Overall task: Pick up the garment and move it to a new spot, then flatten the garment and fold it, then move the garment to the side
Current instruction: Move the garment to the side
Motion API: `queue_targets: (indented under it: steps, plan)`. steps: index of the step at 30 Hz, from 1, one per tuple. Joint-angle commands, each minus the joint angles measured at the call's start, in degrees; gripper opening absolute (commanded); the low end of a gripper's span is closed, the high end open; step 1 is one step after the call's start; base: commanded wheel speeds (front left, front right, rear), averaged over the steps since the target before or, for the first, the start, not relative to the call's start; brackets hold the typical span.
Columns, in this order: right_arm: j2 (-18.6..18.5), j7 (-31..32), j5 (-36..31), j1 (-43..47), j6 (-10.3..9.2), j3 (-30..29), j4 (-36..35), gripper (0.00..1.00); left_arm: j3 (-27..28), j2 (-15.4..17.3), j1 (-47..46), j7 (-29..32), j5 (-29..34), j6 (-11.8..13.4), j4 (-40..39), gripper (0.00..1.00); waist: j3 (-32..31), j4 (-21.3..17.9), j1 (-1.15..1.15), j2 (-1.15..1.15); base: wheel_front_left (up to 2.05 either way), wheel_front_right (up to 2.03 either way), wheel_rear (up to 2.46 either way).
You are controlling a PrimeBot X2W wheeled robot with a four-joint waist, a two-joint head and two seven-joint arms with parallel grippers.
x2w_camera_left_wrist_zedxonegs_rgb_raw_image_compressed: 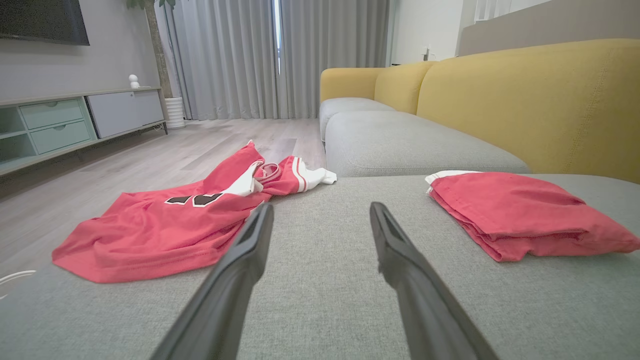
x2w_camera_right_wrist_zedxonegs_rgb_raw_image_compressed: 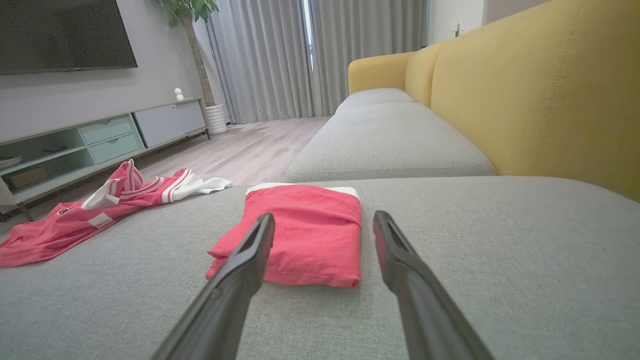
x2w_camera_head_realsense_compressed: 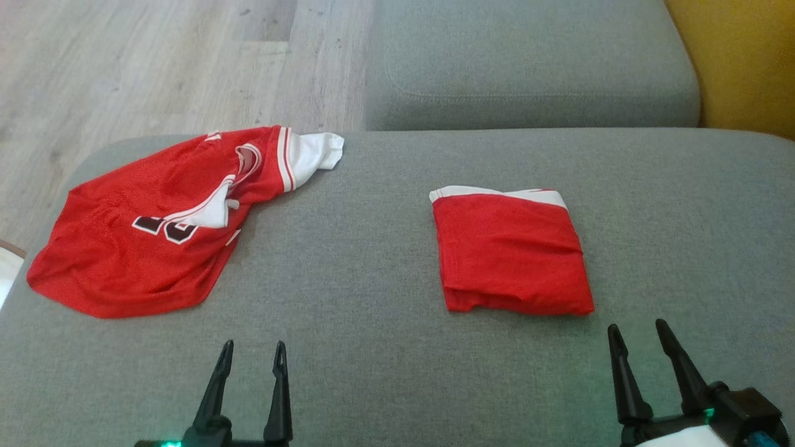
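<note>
A crumpled red jersey with white trim and a dark number, the garment (x2w_camera_head_realsense_compressed: 155, 230) (x2w_camera_left_wrist_zedxonegs_rgb_raw_image_compressed: 165, 227) (x2w_camera_right_wrist_zedxonegs_rgb_raw_image_compressed: 75, 220), lies at the left end of the grey sofa cushion (x2w_camera_head_realsense_compressed: 372, 279). A folded red garment (x2w_camera_head_realsense_compressed: 512, 251) (x2w_camera_left_wrist_zedxonegs_rgb_raw_image_compressed: 520, 215) (x2w_camera_right_wrist_zedxonegs_rgb_raw_image_compressed: 305, 240) rests flat to the right of the middle. My left gripper (x2w_camera_head_realsense_compressed: 253, 349) (x2w_camera_left_wrist_zedxonegs_rgb_raw_image_compressed: 320, 212) stands open near the cushion's front edge, below and right of the crumpled jersey, with nothing between its fingers. My right gripper (x2w_camera_head_realsense_compressed: 636, 331) (x2w_camera_right_wrist_zedxonegs_rgb_raw_image_compressed: 324, 222) is open just in front of the folded garment's near right corner, also holding nothing.
A second grey seat cushion (x2w_camera_head_realsense_compressed: 528, 62) lies beyond a seam, with the yellow backrest (x2w_camera_head_realsense_compressed: 739, 62) to the right. Wooden floor (x2w_camera_head_realsense_compressed: 155, 62) runs past the left edge. A TV cabinet (x2w_camera_left_wrist_zedxonegs_rgb_raw_image_compressed: 60, 125) and curtains (x2w_camera_left_wrist_zedxonegs_rgb_raw_image_compressed: 280, 55) stand farther off.
</note>
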Motion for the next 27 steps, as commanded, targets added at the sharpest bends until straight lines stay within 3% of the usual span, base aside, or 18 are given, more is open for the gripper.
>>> queue_targets:
  steps: [1,8,14,21,27]
  plan:
    - [-0.62,-0.53,0.49,-2.15,0.39,1.54,-1.27,1.0,2.18,-0.37,-3.57,-0.29,0.72,-0.14,-1.83,1.0,0.56,-0.14,0.0,0.0,0.0,0.0,0.0]
    - [-2.32,-0.53,3.19,-7.39,0.39,3.94,2.28,1.0,1.37,-0.41,-5.14,-0.29,0.75,-0.15,-2.85,1.0,4.07,-0.75,0.0,0.0,0.0,0.0,0.0]
    - [-4.6,-0.31,4.34,-18.27,0.39,4.11,9.85,1.0,-0.71,-0.43,-8.75,-0.29,-0.05,0.37,-4.01,1.0,10.52,-0.7,0.0,0.0,0.0,0.0,0.0]
    - [-7.44,9.41,10.95,-32.27,0.39,5.85,21.47,1.0,-2.93,-0.44,-12.15,-0.29,-0.81,0.7,-3.19,1.0,14.9,-0.07,0.0,0.0,0.0,0.0,0.0]
    - [-8.47,14.28,16.24,-37.65,0.39,8.01,28.39,1.0,-3.9,-0.44,-14.25,-0.29,-1.47,1.14,-2.94,1.0,16.73,1.29,0.0,0.0,0.0,0.0,0.0]
